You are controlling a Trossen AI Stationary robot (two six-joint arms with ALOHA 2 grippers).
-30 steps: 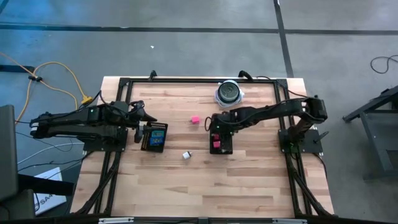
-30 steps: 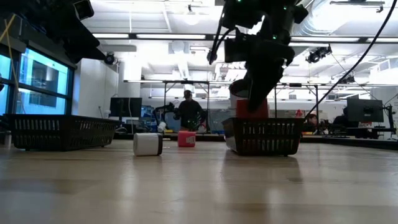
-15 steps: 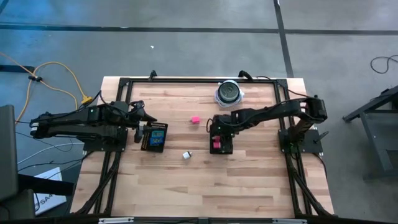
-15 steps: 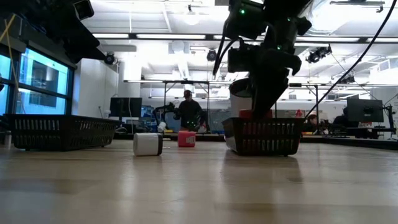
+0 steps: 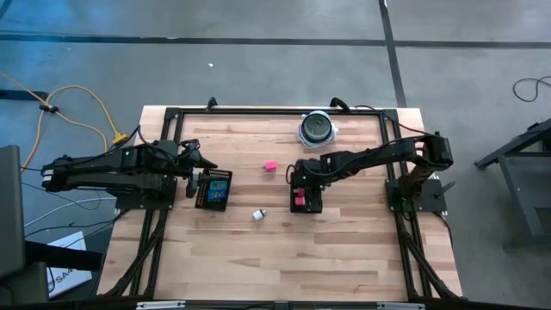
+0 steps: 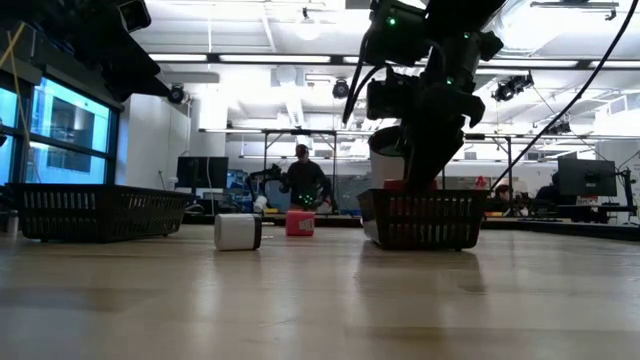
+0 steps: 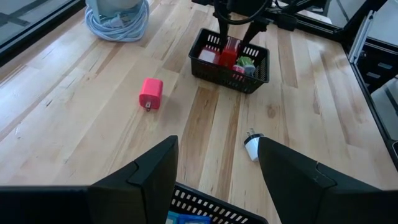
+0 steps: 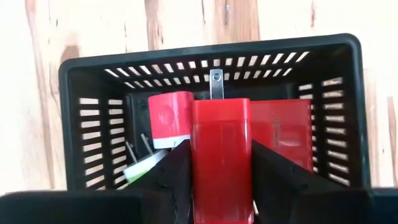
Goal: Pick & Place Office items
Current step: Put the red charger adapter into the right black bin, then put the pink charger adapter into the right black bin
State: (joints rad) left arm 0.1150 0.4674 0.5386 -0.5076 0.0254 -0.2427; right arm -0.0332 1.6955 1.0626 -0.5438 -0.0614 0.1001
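Now that the right gripper (image 8: 221, 186) has lowered its red charger (image 8: 221, 155) into the black mesh tray (image 8: 87, 124), its fingers start loosening, so release looks imminent, while the left gripper (image 7: 214, 180) waits half-open and empty.

Even overhead light falls on the worktop (image 5: 344, 232); ceiling strip lights (image 6: 250, 58) glare beyond the right pincer (image 6: 415, 180), a dark backlit shape.

- Grey concrete floor (image 5: 258, 73) crossed by dark seams, seen from above.
- Yellow cable (image 5: 82, 103) and blue cable (image 5: 21, 86) trailing across it.
- Pale wooden table (image 5: 344, 250) in a black frame.
- Beyond, a large open hall: ceiling strip lights (image 6: 270, 58), exposed ducts, a bright window (image 6: 70, 125).
- Dark monitors (image 6: 200, 172) on distant desks; possibly a person (image 6: 303, 180) there.
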